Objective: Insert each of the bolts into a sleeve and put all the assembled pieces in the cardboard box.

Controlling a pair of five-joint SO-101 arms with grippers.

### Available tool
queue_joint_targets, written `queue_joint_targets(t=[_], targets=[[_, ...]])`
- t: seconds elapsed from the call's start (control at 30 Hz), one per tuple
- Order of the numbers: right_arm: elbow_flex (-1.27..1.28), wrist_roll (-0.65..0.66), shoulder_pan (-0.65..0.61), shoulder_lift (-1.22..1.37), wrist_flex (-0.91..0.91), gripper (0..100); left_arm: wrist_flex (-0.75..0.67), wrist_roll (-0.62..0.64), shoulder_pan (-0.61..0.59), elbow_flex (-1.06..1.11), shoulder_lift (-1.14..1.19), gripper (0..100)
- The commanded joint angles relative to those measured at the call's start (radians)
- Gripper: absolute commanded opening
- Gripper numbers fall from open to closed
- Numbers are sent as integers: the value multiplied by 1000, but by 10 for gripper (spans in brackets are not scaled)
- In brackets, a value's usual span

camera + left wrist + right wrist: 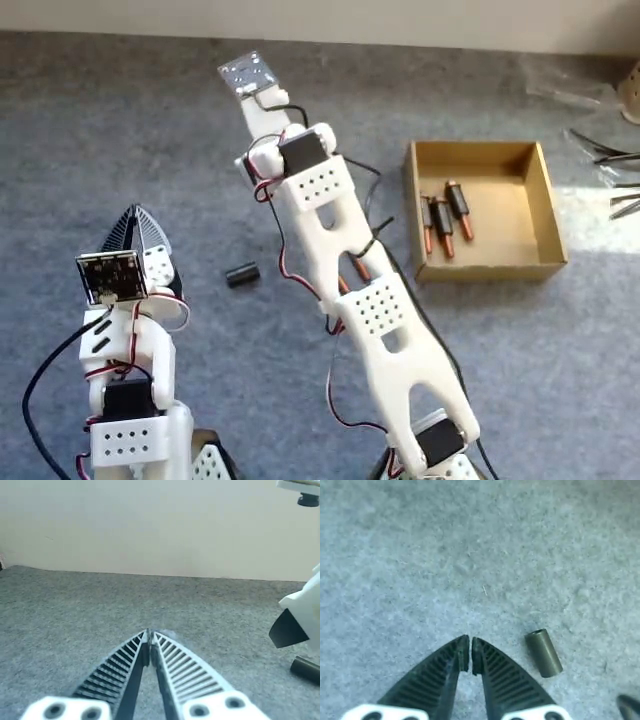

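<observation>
High view: grey carpet (120,130), cardboard box (486,268), pale wall (400,15).

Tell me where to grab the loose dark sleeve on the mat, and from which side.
Take the sleeve across the middle of its barrel, from straight above, jaws astride its long axis. It lies on its side on the mat, both flanks free. The right gripper, shut beside it, would need to open first.
</observation>
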Motion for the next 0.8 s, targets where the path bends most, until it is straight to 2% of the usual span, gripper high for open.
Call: queue_joint_targets(t=[0.0,0.43,0.63,0.77], targets=[[-125,12,24,-19,-16,5,-20,-5,-8,24,-2,24],[-125,12,90,-65,133,5,-20,-5,-7,24,1,26],[-125,12,225,-61,108,5,-20,-5,-7,24,1,27],[-124,35,259,-56,-8,5,-20,-5,-7,24,1,27]])
